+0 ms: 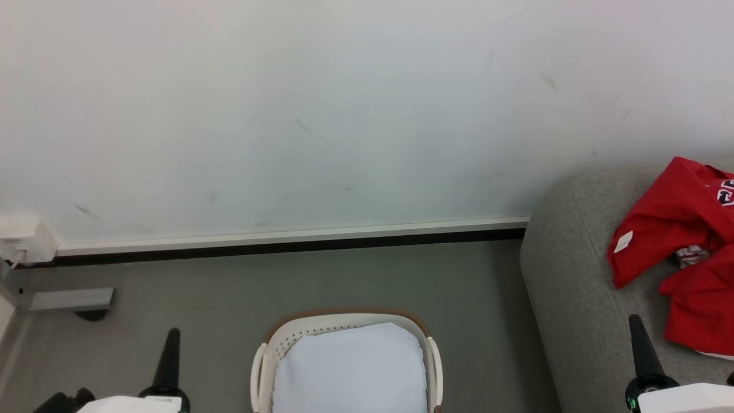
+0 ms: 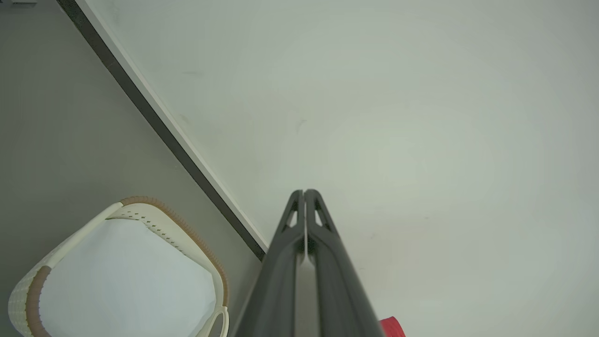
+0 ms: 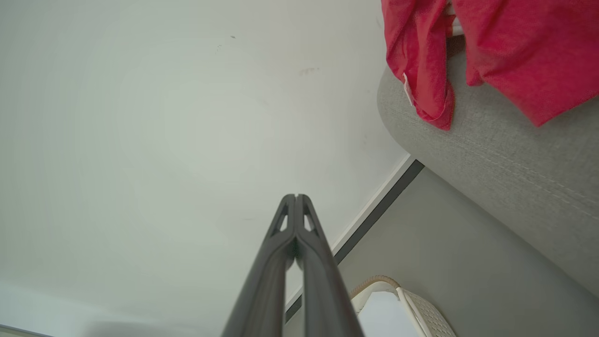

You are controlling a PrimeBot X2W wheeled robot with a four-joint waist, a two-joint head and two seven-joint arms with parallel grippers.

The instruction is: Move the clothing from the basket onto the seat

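White, lightly scuffed wall [image 1: 344, 115] takes up the upper half of the head view and meets a grey floor [image 1: 200, 287] along a pale skirting board [image 1: 287, 235] with a dark strip beneath it. At the bottom centre stands the oval white plastic laundry basket [image 1: 344, 317], with perforated sides and a brown rim. A plain white liner sheet [image 1: 350, 367] lies inside it.

At the right edge, the large light grey fabric sofa [image 1: 567, 275] carries the red sports clothing [image 1: 676, 218], bunched in a heap on its seat, well apart from the basket. A small white tag [image 1: 623, 241] shows on the fold at the heap's left, and part of a printed number shows at the far right edge.

The long dark left fingers [image 1: 169, 361] rise at the lower left, beside the basket. The right fingers [image 1: 642, 350] rise at the lower right, over the sofa's front and near the clothing. Each wrist view shows its pair pressed together at the tips, gripping nothing.
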